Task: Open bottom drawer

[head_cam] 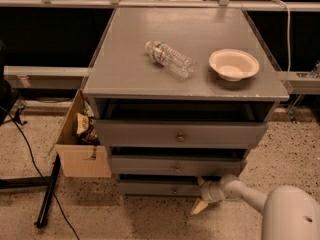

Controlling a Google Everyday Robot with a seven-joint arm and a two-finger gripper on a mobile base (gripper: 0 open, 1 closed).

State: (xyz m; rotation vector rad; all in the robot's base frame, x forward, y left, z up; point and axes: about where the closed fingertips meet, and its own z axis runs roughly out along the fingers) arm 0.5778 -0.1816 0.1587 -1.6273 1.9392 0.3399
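The bottom drawer (155, 188) is the slimmest grey front at the foot of the cabinet, with a small round knob (174, 189). It stands out only a little, with a dark gap above it. My gripper (200, 194) is at the drawer's right end, low near the floor, on a white arm coming in from the lower right. Its fingers are spread apart. One fingertip (202, 181) is by the drawer's top edge and the other points down toward the floor. The gripper holds nothing and is to the right of the knob.
The mid drawer (177, 167) and the top drawer (180, 134) stand partly out above. A plastic bottle (170, 59) and a paper bowl (233, 64) lie on the cabinet top. A cardboard box (82, 149) and a black stand leg (47, 194) are at the left.
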